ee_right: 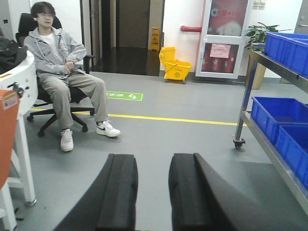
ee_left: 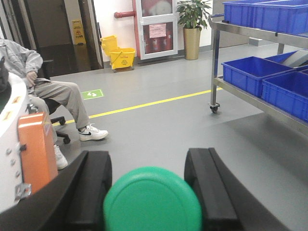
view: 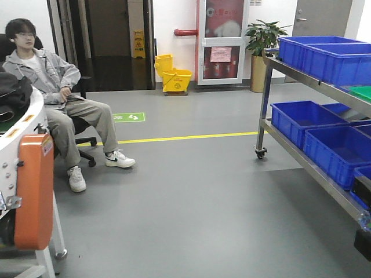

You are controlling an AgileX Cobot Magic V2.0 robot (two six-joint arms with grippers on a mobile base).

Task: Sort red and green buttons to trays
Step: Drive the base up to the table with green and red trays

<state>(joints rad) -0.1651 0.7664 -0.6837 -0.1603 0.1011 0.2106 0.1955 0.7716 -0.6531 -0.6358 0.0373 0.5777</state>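
On my left, my left hand (ee_left: pixel 149 163) is clamped on the green button (ee_left: pixel 152 199) — its domed cap sits between the two black fingers, held above the floor. So I judge the step in hand to be carrying this button to its tray. The next move calls for swinging right toward the steel rack (view: pixel 266 104), where a sliver of green (view: pixel 363 91) on the top shelf at the far right edge may be the green tray, then lowering over it and letting go.

My right hand (ee_right: pixel 153 161) hangs empty, its fingers slightly parted with only floor between them.

Around me: an orange-panelled white machine (view: pixel 33 191) close on the left, a seated person (view: pixel 40 75) behind it, a yellow mop bucket (view: pixel 174 75) far off, and blue crates (view: pixel 324 55) crowding the rack — their walls are what I must clear. I see no red button or red tray.
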